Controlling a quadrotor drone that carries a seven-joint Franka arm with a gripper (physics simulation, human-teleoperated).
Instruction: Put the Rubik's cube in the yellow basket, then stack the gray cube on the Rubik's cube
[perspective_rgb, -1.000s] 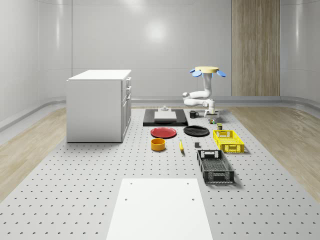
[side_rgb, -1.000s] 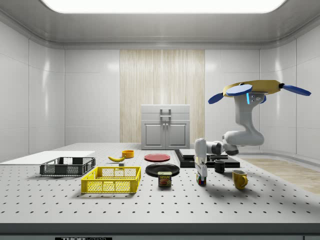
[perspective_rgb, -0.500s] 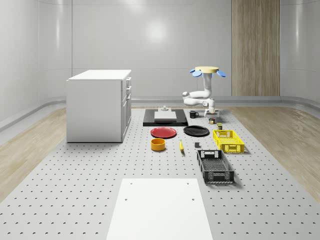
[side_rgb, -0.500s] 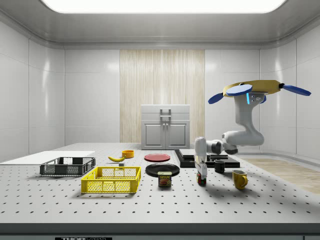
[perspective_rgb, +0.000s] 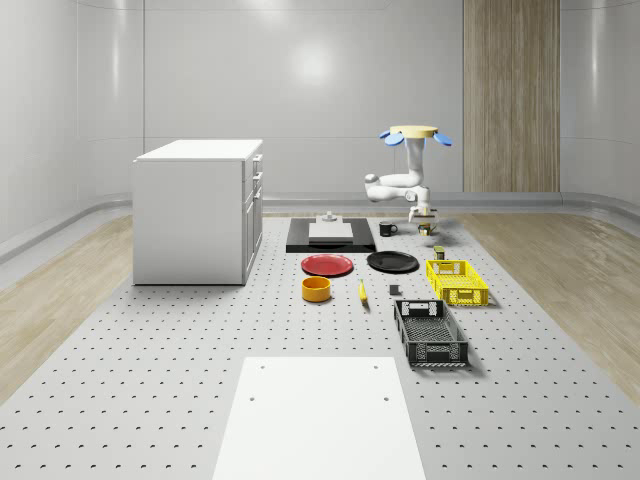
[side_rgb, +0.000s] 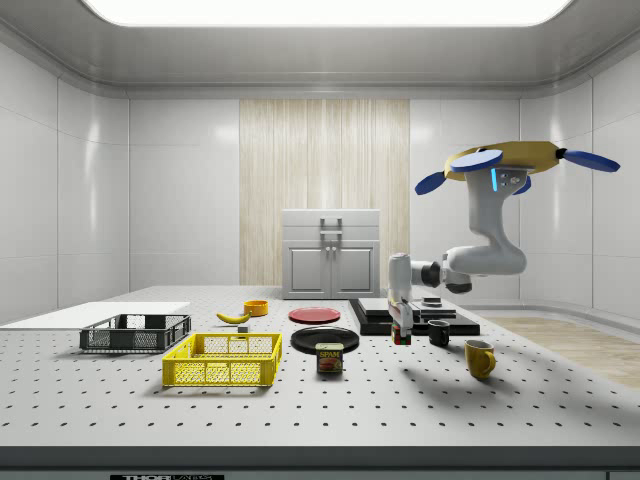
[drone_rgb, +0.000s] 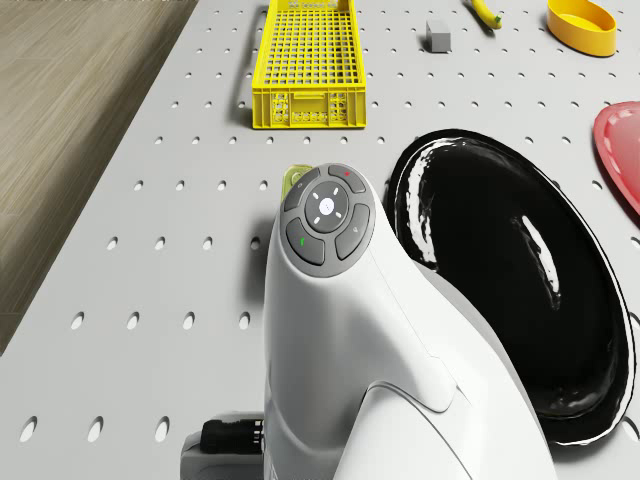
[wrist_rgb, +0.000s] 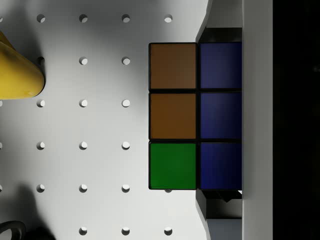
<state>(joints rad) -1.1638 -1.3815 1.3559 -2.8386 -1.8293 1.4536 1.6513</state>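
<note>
**Cube in hand, carry to the basket ahead**

The fingers (wrist_rgb: 220, 120) were clamped on the Rubik's cube (wrist_rgb: 172, 117), whose brown, green and blue tiles sat tight against the wrist camera, with perforated tabletop (wrist_rgb: 90, 125) showing well below it. In the side view the gripper (side_rgb: 402, 325) pointed straight down and the cube (side_rgb: 402, 337) hung clear of the tabletop. The grip looked sound, though one pad seemed to cover only the blue column, so any swing could twist the cube.

Just ahead of the fingers stood the Spam can (side_rgb: 329, 357) and, to the other side, the yellow mug (side_rgb: 479, 358) and a dark mug (side_rgb: 439, 332). The black plate (drone_rgb: 520, 280) lay beside the arm's wrist.

Further out from the fingers lay the yellow basket (drone_rgb: 308, 62), long and narrow, open and with nothing in it. The gray cube (drone_rgb: 437, 34) sat on the tabletop just beyond the basket, near the banana (drone_rgb: 486, 12) and the orange bowl (drone_rgb: 582, 24).

The drone (side_rgb: 505, 165) hovered above the mugs and the black tray (side_rgb: 415, 320), its arm reaching toward the basket.

To do the carry well, I judged the cube should travel at this height, above the can and the basket wall, and be lowered level onto the basket floor near the middle, face flat, leaving a steady top for the gray cube.
</note>
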